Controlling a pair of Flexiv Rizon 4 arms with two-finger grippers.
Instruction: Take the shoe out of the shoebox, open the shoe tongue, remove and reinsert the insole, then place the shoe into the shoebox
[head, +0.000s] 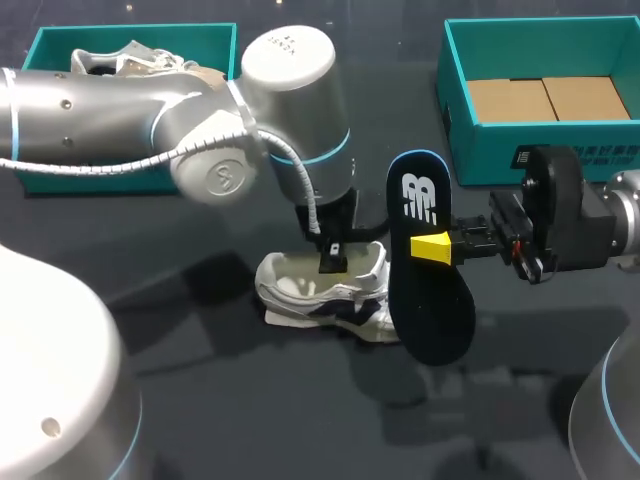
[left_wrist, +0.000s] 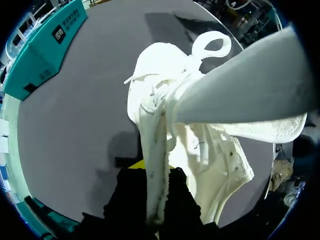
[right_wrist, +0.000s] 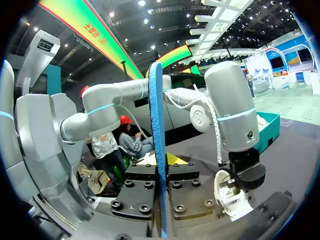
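- The white mesh sneaker (head: 322, 296) rests on the dark grey table (head: 200, 400), in front of the two boxes and between them. Its opening is turned up toward the arm above it.
- Our left gripper (left_wrist: 156, 175) is clamped on a strip of the sneaker's upper at the opening. We cannot tell whether that strip is tongue or collar.
- Our right gripper (head: 433, 247) pinches the dark navy foam insole (head: 428, 300) near mid-length. It holds the insole on edge, clear of the table and just beside the sneaker.
- Risk one: the insole is long, soft and gripped at one spot. If it meets the sneaker's rim at a poor angle, we judge it could fold or twist in the fingers rather than slide in.
- Risk two: the left fingers crowd the very opening the insole must enter, so the insole or the right fingers could strike them.
- Risk three: the left pinch is on thin fabric. If it slips, the opening may close, and the light sneaker may skid across the table.
- Print: a white logo sits on the insole's dark face.
- The teal cardboard shoebox (head: 460, 130) is lined with brown card and stands well behind the right gripper. It carries a black label on its front wall.
- We leave both the logo and the label unread.
- A second teal box (head: 45, 50), far left, holds another pale shoe (head: 120, 60) and shows no print in the head view.
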